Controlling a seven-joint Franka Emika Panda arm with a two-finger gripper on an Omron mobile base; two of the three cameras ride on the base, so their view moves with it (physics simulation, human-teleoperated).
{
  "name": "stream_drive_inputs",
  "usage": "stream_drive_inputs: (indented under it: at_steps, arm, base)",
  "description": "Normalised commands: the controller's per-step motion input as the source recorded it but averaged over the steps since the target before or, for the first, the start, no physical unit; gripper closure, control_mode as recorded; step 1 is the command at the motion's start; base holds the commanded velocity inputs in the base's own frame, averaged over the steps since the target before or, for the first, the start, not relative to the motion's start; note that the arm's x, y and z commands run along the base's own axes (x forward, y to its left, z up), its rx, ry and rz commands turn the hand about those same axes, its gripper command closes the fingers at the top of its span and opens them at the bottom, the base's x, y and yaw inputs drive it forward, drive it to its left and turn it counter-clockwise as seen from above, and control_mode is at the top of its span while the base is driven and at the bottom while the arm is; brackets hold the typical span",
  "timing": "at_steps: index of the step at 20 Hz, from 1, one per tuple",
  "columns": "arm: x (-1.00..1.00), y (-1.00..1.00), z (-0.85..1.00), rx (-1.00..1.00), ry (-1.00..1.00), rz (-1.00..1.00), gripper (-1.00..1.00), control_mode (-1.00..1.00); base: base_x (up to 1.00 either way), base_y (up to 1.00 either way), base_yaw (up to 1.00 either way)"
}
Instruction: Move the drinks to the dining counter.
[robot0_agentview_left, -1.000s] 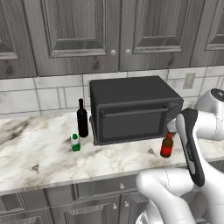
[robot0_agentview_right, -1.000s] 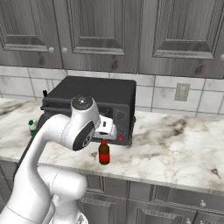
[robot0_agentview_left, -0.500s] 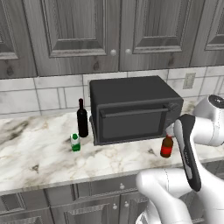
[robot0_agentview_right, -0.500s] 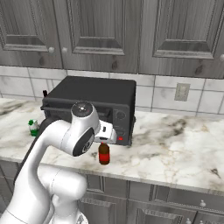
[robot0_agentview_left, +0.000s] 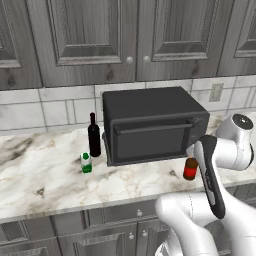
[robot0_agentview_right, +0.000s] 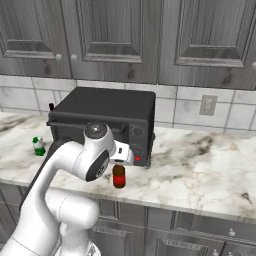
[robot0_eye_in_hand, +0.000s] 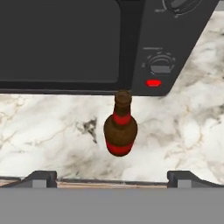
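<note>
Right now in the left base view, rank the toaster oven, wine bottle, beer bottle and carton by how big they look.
1. Toaster oven
2. Wine bottle
3. Beer bottle and green-and-white carton: they look alike, and the arm partly covers the beer bottle, so no ranking.

Grey panelled cabinets (robot0_agentview_left: 90, 40) are hung above a pale tiled backsplash (robot0_agentview_right: 190, 107) w/ an outlet (robot0_agentview_right: 207, 105) (marble counter (robot0_agentview_left: 45, 175) and drawers (robot0_agentview_right: 200, 227) seen below).

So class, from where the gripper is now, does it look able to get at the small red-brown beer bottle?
Probably yes. The open gripper looks down on the beer bottle, which stands upright on the marble counter just in front of the toaster oven, with bare marble on its sides.
</note>
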Motion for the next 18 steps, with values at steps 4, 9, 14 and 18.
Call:
stream_drive_inputs:
  at_steps: [4,9,14,18]
  arm:
    - [0.27,0.00,-0.12,0.00,-0.03,0.00,-1.00,-1.00]
    - [0.24,0.00,-0.13,0.00,-0.10,0.00,-1.00,-1.00]
    - [0.17,0.00,-0.16,0.00,-0.09,0.00,-1.00,-1.00]
    - [0.10,0.00,-0.17,0.00,0.00,0.00,-1.00,-1.00]
  base:
    - [0.00,0.00,0.00]
    - [0.00,0.00,0.00]
    - [0.00,0.00,0.00]
    - [0.00,0.00,0.00]
